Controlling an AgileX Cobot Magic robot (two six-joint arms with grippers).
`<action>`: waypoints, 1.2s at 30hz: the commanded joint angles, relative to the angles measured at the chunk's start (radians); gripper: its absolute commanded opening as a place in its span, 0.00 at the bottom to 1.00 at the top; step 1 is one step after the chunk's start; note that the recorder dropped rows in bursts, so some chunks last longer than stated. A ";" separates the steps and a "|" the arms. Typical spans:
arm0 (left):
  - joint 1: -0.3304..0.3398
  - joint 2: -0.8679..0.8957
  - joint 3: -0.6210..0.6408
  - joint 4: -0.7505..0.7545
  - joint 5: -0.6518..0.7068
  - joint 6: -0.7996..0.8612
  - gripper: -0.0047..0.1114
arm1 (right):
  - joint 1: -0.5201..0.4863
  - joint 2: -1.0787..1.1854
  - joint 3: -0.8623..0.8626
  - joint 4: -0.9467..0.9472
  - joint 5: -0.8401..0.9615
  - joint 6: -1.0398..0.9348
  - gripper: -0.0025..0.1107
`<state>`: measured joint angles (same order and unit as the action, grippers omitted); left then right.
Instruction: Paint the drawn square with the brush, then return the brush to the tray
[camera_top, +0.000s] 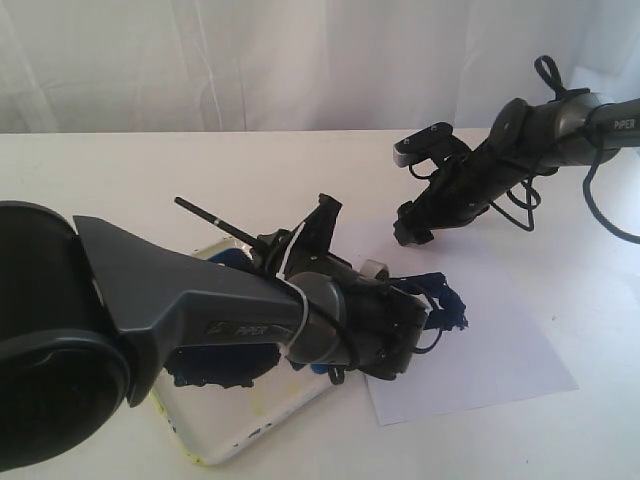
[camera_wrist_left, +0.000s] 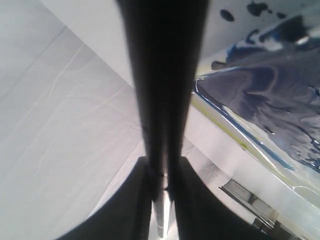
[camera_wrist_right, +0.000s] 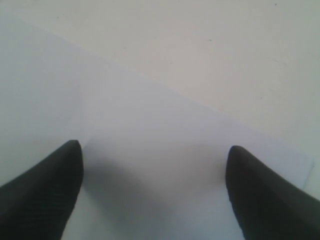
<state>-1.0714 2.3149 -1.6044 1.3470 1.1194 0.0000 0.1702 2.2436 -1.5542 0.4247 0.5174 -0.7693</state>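
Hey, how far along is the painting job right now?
Not done yet: the drawn square carries dark blue paint, but its middle is still bare, though the left arm hides part of it. In hand: the left gripper has its jaws shut on the brush, near the tray. Left: painting the middle, then laying the brush in the tray. The right gripper hangs open over the paper.

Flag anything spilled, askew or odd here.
Only paint mess. The blue patch over the drawn square has ragged edges on the paper sheet; its outline cannot be made out. The tray has a yellow-stained rim and stray dark splatters beside its blotch. Nothing looks tipped or broken.
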 joint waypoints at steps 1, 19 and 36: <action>0.005 -0.015 0.009 -0.017 0.102 0.008 0.04 | -0.002 0.034 0.008 -0.033 0.024 -0.001 0.67; 0.023 -0.015 0.009 0.006 0.102 -0.030 0.04 | -0.002 0.034 0.008 -0.033 0.018 -0.001 0.67; 0.092 -0.015 0.009 0.152 0.080 -0.097 0.04 | -0.002 0.034 0.008 -0.033 0.022 -0.001 0.67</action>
<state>-0.9857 2.3149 -1.6027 1.4907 1.1194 -0.0738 0.1702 2.2436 -1.5542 0.4247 0.5174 -0.7693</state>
